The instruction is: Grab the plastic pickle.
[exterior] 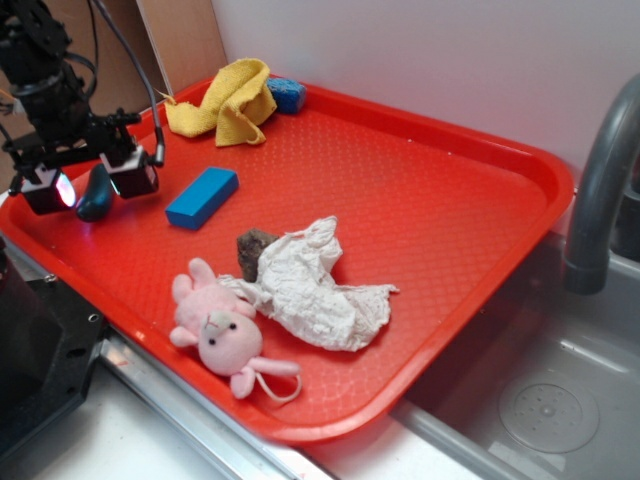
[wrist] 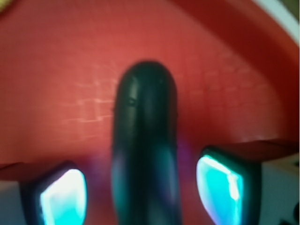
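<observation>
The hand (exterior: 91,186) straddles the plastic pickle (exterior: 96,194) at the near-left corner of the red tray (exterior: 430,190), with its two pads spread wide — in the wrist view a clear gap of red shows on each side of the dark green body (wrist: 146,140), so nothing is gripped yet. The pickle seems to lie flat on the tray floor, though the wrist picture is too blurred to be sure.

The main risk is the pickle's smooth, rounded skin: if the pads close too high on its curve, or off-centre along its length, it could squirt out or roll toward the tray's raised rim. The rim itself is close, and a pad might catch it.

The tray holds everything else — a blue block (exterior: 202,197) just beside the hand, a brown lump (exterior: 254,251) against a crumpled white paper (exterior: 312,290), a pink plush bunny (exterior: 222,330), a yellow cloth (exterior: 224,100) and a blue sponge (exterior: 287,95) at the far edge.
</observation>
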